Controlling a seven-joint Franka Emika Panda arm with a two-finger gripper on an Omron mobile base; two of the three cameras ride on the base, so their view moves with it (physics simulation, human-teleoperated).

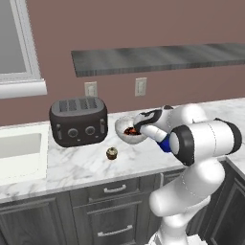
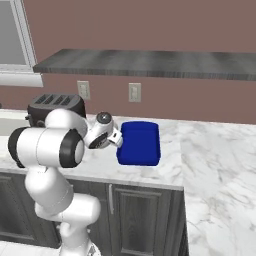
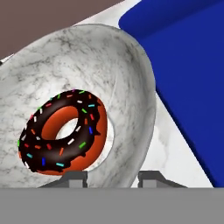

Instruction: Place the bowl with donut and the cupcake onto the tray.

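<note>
Fingers (image 3: 74, 177) straddle near rim of round pale grey-white marbled bowl (image 3: 131, 78), one tip inside, one outside; gripper (image 3: 111, 178) still open around it.
Choc-iced ring donut w/ sprinkles (image 3: 61, 131) lies inside bowl. Flat bright blue rect. tray (image 2: 140, 142) just right of bowl on white marble counter (image 1: 72, 162). Tiny cream-topped cupcake (image 1: 112, 153) sits left-near of bowl, in front of dark toaster (image 1: 79, 121).

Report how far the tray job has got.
Done: nothing sits on the tray yet. In hand: the gripper straddles the rim of the bowl, the donut inside it; the bowl is not lifted yet. Left: bowl onto tray, then the cupcake, alone on the counter.
</note>
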